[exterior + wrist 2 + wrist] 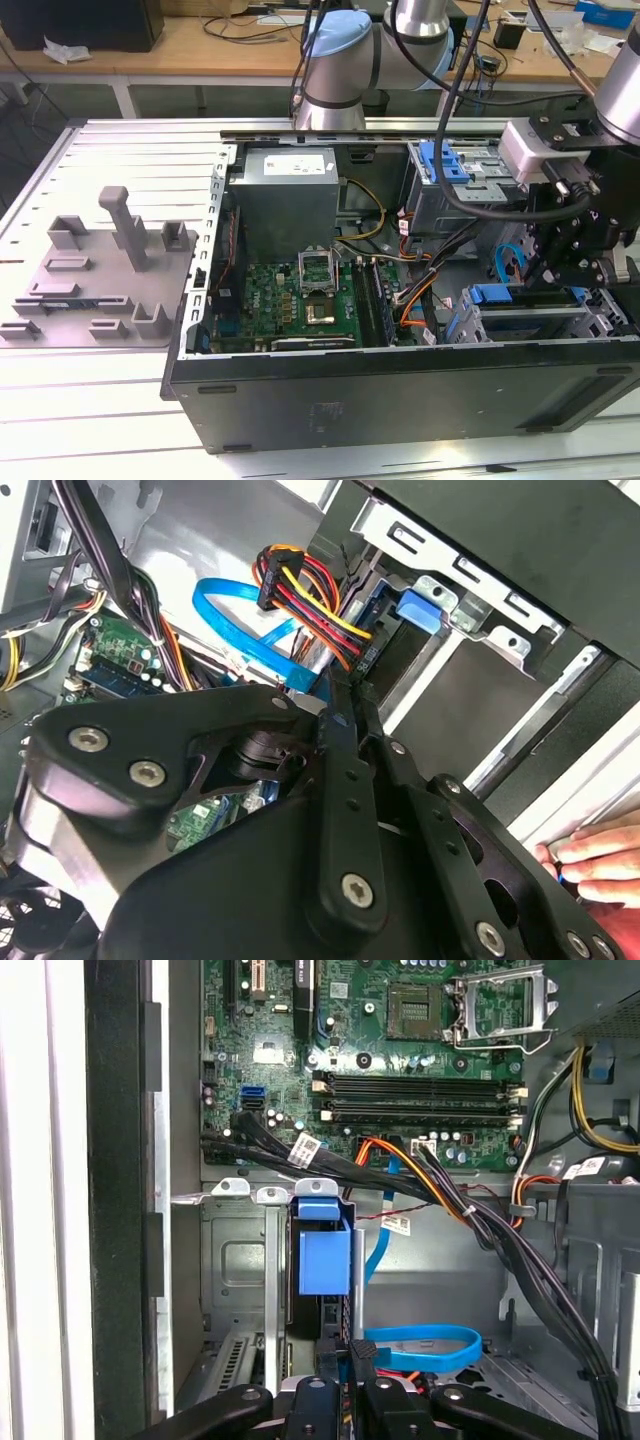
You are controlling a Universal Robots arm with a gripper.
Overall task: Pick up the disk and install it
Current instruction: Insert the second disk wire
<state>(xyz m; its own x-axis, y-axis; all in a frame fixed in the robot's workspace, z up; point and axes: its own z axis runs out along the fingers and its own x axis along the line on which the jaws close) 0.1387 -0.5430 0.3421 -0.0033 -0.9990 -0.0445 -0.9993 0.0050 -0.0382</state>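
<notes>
The disk (324, 1250) stands on edge in a slot of the grey drive cage (235, 1270) at the front corner of the open computer case, its blue frame facing outward. In the exterior view its blue frame end (498, 296) shows in the cage at the exterior view's lower right. My black gripper (346, 1356) hangs just beside the disk's end with its fingers nearly closed, most likely on something between them. In the second wrist view the gripper (338, 695) tapers to a point close to the disk's blue tab (418, 611). The gripper body (560, 262) sits over the cage.
A blue data cable (420, 1345) loops on the case floor beside the gripper, and black, orange and yellow wire bundles (470, 1215) cross above it. The green motherboard (300, 300) fills the case's middle, the power supply (285, 195) behind. A person's hand (600, 858) is beyond the case edge.
</notes>
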